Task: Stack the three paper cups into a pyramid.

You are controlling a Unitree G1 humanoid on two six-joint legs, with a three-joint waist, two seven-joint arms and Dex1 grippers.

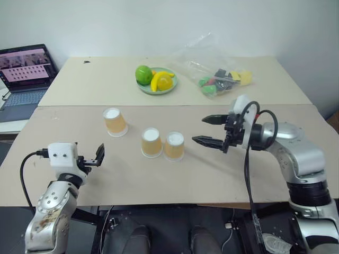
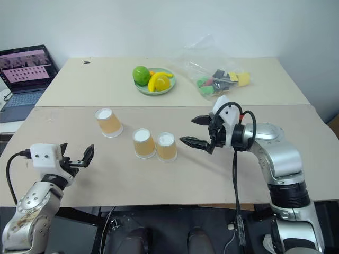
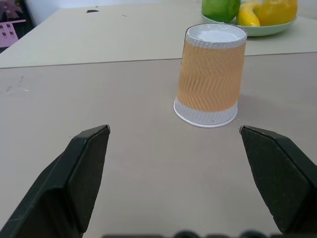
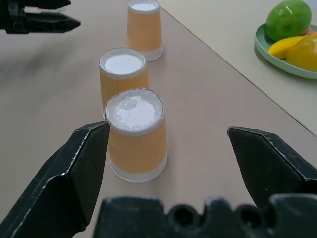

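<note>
No pyramid yet: the three paper cups (image 1: pixel 151 141) all sit upside down on the tan table (image 1: pixel 212 174), two touching near the middle as a base, the third (image 1: pixel 115 121) apart, farther back to the left, still needing to go on top. All are orange-tan with white bases and undamaged. The left gripper (image 1: pixel 94 157) and right gripper (image 1: pixel 209 130) are both spread wide and empty, left near the lone cup, right beside the pair.

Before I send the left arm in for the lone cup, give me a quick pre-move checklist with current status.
1. Left gripper fingers open: ok.
2. Lone cup upside down, standing apart from the others: ok.
3. Lone cup lined up ahead of the left fingers in the left wrist view: not yet, it sits off to the right.
4. Base pair, middle cup and right cup, side by side: ok.
5. Right gripper open, holding nothing: ok.
6. Base pair actually touching: cannot tell.
</note>
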